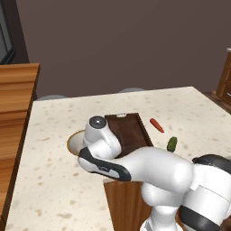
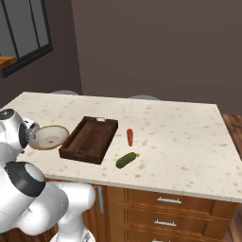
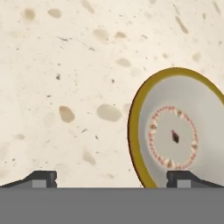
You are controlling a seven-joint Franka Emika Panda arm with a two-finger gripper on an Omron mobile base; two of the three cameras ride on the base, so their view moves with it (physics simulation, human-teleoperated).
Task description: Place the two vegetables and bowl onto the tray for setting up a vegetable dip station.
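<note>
1. The end effector (image 3: 111,177) hangs over the bowl (image 3: 177,131) with its two tips spread wide and nothing between them.
2. The bowl sits on the counter (image 2: 189,137), near the left edge, just beside the tray (image 2: 90,138). The tray holds nothing yet.
3. One tip is above the bowl's rim and the other is above bare counter. If the end effector goes straight down like this, a tip could hit the rim and tip or push the bowl.
4. The bowl is shallow and round. A pinch on its thin rim could slip, and the bowl could drop back on the counter.
5. The bowl looks about as wide as the tray. If it is set down off the middle, it could rest on the tray's raised edge and sit crooked.
6. The orange-red carrot (image 2: 130,137) and the green cucumber (image 2: 126,160) lie on the counter on the tray's other side, near each other but apart.
7. The carrot's long side runs from the front edge toward the back edge.
8. The cucumber lies slanted, one end toward the front left and the other toward the back right.
9. The tray's long side runs front to back, a bit slanted.
</note>
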